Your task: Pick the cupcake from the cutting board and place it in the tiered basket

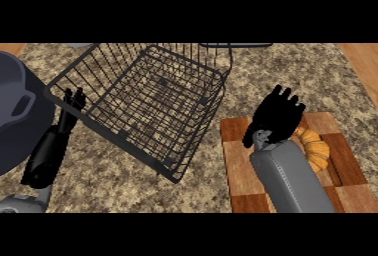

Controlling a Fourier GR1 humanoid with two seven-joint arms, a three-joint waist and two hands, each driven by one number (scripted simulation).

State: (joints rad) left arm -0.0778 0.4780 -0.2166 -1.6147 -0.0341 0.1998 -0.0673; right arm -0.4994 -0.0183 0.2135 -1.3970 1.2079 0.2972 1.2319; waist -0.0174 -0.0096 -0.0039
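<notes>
Right hand [277,116] open, fingers straight and spread toward 12 o'clock, above the far end of the cutting board [240,167]. 1 cupcake [316,147] on that board, at 4 o'clock from the hand and just beside the wrist. Only an orange, ribbed curve of it on show, the rest hidden behind the grey forearm; contact with the hand impossible to tell. 1 board, chequered in light and dark wood, cut off at its near edge.

1 tiered basket [159,97] of black wire at 10 o'clock from the board, apart from it, tilted. Tiers overlapping in this steep view and hard to separate.

Left hand [74,100] open, fingers up, at 9 o'clock in the view, just beside the basket's left rim.

1 dark grey vessel [15,115] with a handle at the left edge, mostly cut off. All on 1 speckled stone counter [111,192].
</notes>
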